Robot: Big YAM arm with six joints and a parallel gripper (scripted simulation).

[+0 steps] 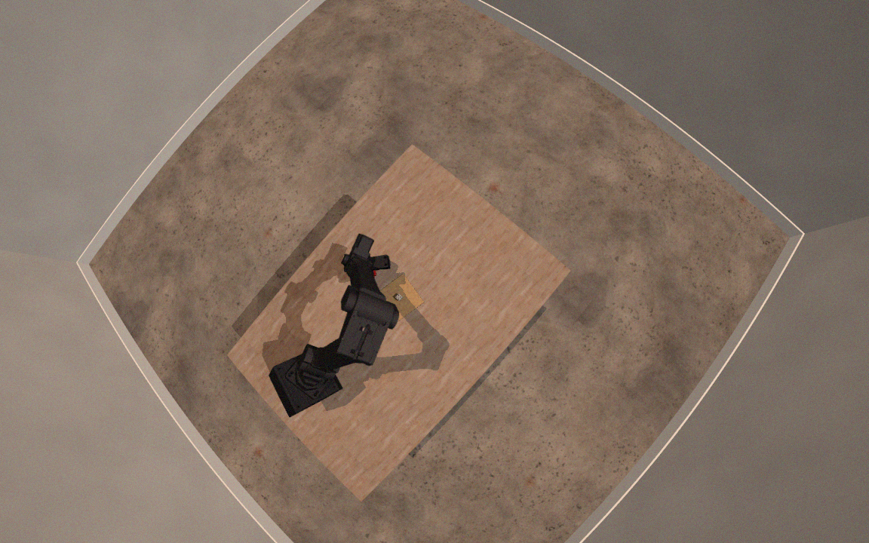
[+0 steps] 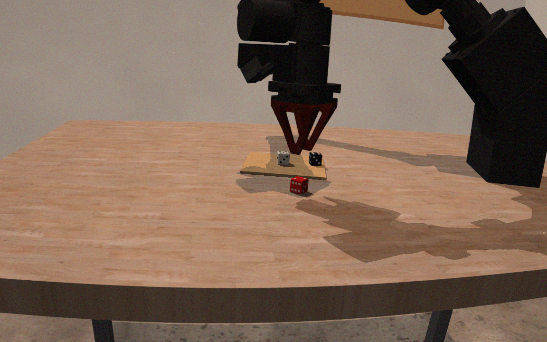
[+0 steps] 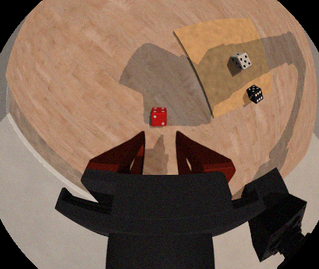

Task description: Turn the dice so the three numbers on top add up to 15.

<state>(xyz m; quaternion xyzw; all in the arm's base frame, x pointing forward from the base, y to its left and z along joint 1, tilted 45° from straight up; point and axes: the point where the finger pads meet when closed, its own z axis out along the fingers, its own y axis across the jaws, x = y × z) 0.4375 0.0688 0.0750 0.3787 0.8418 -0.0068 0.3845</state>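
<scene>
The hand (image 2: pixel 301 151) (image 3: pixel 160 136) points down above the table (image 1: pixel 465 222) (image 2: pixel 139 204) (image 3: pixel 73 67), its fingers partly spread, nothing between them. In the wrist view the red die (image 1: pixel 375 273) (image 2: pixel 298 185) (image 3: pixel 158 116) is at 12 o'clock from the fingertips, on the table and off the mat (image 1: pixel 413 290) (image 2: pixel 258 170) (image 3: pixel 204 33). The exterior view shows six pips on the red die's facing side; its top number is hard to read.

The mat lies flat at 1 to 2 o'clock from the hand in the wrist view. On it sit the white die (image 1: pixel 397 297) (image 2: pixel 283 158) (image 3: pixel 242 60), right of its middle, and the black die (image 2: pixel 315 158) (image 3: pixel 255 93), at 5 o'clock from the white one and near the mat's edge. The two stand apart. Whether the black die is fully on the mat, I cannot tell. Seen from the top, the arm (image 1: pixel 363 337) (image 2: pixel 309 63) rises from its base (image 1: pixel 289 405) (image 2: pixel 517 148) at the table's 8 o'clock side. Shadow crosses the mat and white die.
</scene>
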